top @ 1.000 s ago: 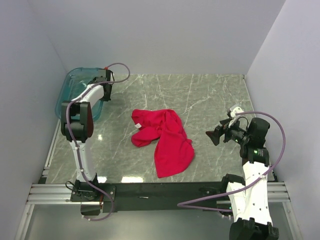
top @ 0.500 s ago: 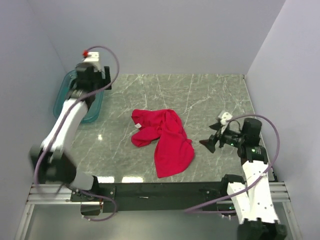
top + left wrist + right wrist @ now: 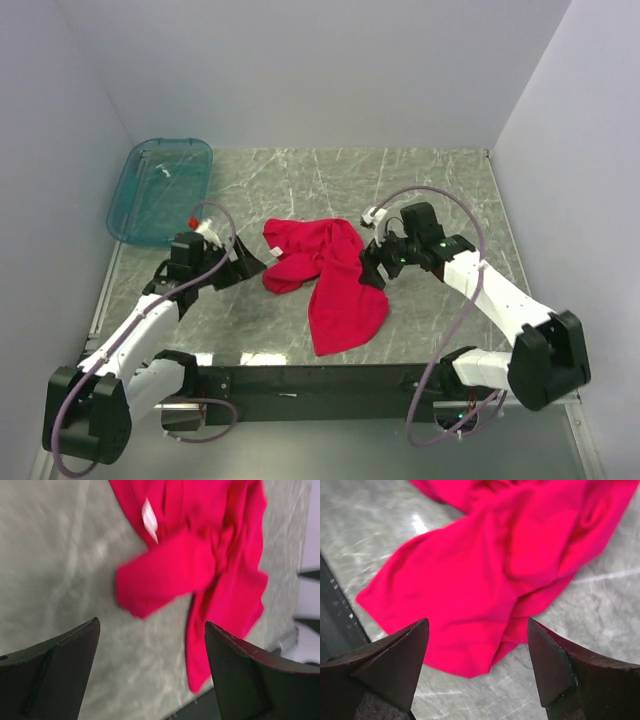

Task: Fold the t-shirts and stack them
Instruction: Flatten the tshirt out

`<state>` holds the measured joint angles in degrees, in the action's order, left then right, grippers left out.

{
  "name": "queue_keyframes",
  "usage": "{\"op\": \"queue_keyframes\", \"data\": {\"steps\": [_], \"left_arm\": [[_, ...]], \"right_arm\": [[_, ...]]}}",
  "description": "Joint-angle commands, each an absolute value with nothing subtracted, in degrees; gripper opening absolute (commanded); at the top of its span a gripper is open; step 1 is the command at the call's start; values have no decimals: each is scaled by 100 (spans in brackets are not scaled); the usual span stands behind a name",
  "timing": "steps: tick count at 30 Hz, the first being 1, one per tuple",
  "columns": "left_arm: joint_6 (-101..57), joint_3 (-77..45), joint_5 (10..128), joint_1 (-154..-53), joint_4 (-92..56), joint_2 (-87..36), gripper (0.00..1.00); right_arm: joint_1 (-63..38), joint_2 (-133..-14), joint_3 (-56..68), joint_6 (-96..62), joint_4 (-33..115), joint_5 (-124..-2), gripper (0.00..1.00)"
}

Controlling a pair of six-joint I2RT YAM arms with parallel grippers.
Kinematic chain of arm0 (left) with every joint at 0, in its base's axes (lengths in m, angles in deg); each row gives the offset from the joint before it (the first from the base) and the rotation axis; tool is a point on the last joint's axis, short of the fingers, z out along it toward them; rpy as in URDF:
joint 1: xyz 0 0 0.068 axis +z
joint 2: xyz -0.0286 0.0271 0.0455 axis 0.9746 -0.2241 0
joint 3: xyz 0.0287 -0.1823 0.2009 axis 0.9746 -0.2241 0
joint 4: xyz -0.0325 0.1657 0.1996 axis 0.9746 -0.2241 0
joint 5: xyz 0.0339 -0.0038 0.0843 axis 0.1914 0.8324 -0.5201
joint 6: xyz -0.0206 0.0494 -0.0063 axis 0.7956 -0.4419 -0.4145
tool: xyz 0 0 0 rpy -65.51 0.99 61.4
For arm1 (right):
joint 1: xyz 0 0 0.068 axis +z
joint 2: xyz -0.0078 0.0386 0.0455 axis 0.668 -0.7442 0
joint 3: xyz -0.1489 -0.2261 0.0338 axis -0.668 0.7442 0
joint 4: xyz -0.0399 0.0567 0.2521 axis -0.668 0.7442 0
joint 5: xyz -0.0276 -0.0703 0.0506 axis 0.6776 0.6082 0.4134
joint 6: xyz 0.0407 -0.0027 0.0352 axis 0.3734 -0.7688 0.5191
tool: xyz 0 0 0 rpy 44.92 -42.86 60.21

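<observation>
There is one crimson-red cotton t-shirt (image 3: 335, 285), one translucent teal plastic tub (image 3: 150, 205), and two white-and-black robot arms: left arm (image 3: 140, 332), right arm (image 3: 492, 292).

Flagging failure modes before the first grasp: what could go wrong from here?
The t-shirt lies crumpled with overlapping folds, so either open gripper may pinch several layers. The left gripper and right gripper flank it closely; opposing pulls could bunch it further. Its lower hem lies near the table's front edge and could slide off.
</observation>
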<state>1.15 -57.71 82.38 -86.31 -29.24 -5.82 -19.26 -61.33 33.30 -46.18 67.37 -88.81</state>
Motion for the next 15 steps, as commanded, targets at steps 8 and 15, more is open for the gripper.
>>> {"op": "queue_keyframes", "data": {"steps": [8,15], "left_arm": [[1009,-5779,7461,-9682,-2653,-1125,88],[992,-5550,7117,-10016,-2477,-1838,82]], "right_arm": [[-1871,-6876,3365,-3770,6298,-8539,85],[-1862,-7332,3304,-3655,6157,-8452,81]]}}
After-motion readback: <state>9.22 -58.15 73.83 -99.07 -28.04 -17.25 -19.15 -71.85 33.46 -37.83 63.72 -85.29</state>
